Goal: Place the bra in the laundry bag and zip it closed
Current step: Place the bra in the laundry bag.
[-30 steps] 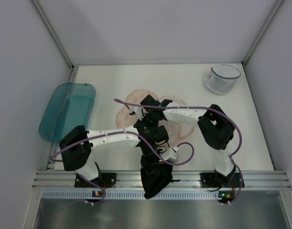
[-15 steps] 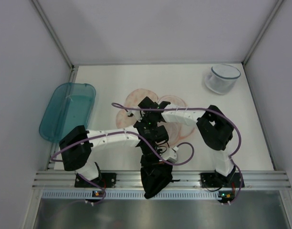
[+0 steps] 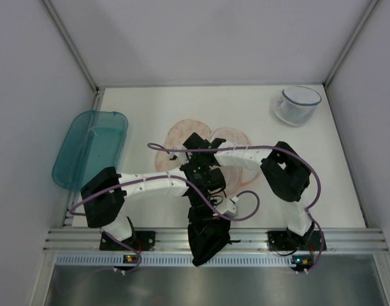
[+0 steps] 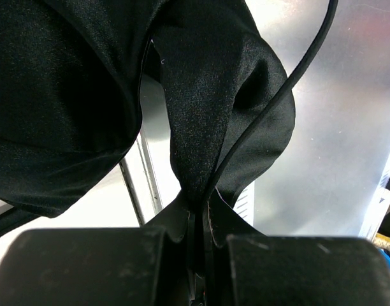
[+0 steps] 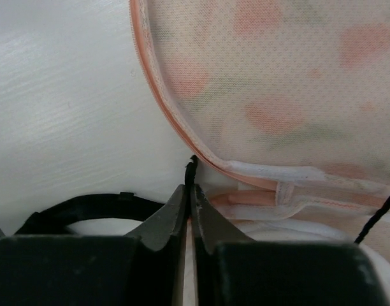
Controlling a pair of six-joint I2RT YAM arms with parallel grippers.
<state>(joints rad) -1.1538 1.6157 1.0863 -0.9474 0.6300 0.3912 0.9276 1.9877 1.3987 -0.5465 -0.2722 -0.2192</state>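
Pinching the bra (image 4: 201,95), the left pincer (image 4: 198,215) is clamped (right pincer (image 5: 190,190) nearly closed beside laundry bag (image 5: 278,83)).

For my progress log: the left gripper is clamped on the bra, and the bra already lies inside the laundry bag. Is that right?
Not quite. The left gripper is clamped on the bra, but the bra is not inside the laundry bag. The top external view shows it hanging from the gripper at the table's near edge, outside the bag.

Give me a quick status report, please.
Left gripper shut on bra. Right gripper closed at bag rim, grip unclear. Bra not yet in bag.
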